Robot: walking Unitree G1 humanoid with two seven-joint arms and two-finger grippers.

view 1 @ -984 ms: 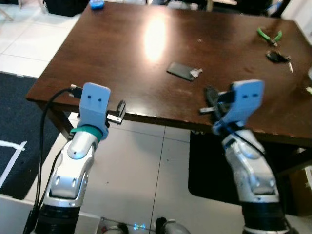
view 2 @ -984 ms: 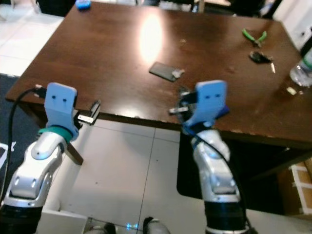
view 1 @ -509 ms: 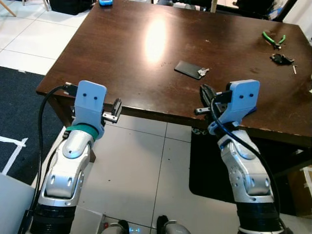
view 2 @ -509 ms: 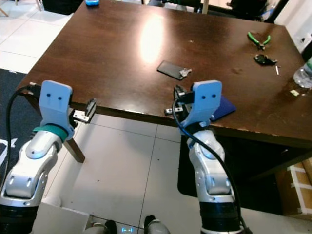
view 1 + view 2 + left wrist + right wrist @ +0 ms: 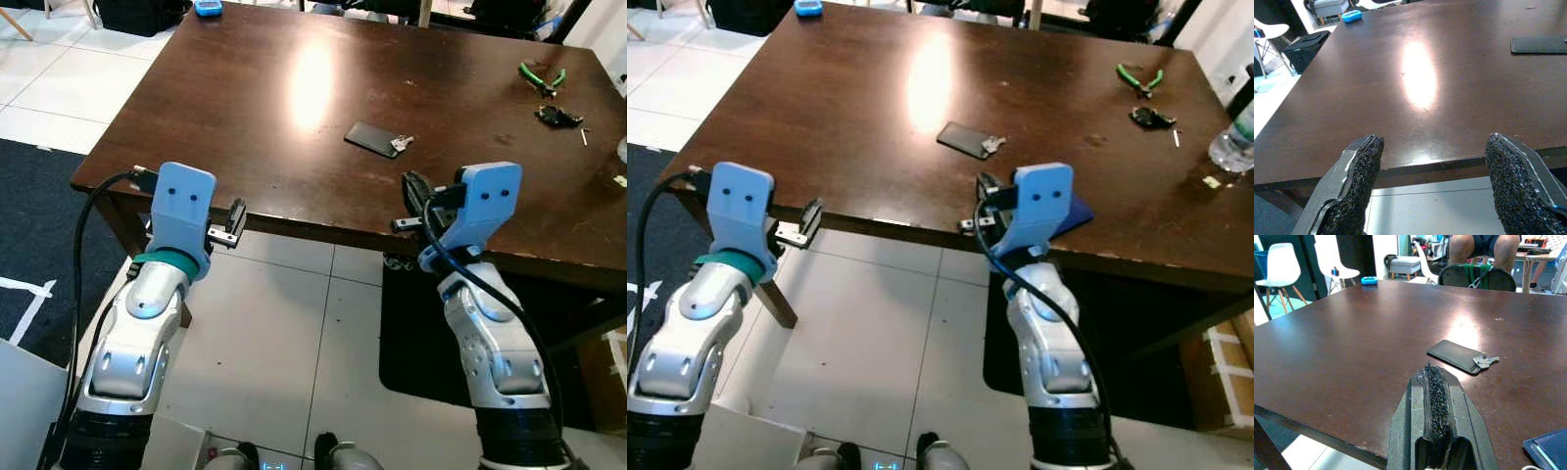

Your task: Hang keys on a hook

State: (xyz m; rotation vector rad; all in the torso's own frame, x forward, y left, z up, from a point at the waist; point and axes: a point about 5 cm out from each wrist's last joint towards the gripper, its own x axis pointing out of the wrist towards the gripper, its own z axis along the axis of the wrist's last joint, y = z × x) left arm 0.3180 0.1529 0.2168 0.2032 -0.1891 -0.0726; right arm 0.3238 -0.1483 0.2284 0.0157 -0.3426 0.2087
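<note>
Brown table (image 5: 245, 108): keys (image 5: 399, 144) well beyond closed right gripper (image 5: 413, 201).

- Bright, even indoor light; sharp pictures without motion blur.
- An overhead glare patch whitens the dark table (image 5: 312, 73).
- Soft shadow lies beneath the table's near edge.

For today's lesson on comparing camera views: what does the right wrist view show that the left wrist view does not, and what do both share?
Right wrist view alone: the keys lying against the black phone's edge, a seated person behind a chair, and the right gripper with fingers pressed together. Left wrist view alone: the left gripper, fingers spread wide. Both share the brown table, the black phone and the small blue object at the table's far edge.
</note>
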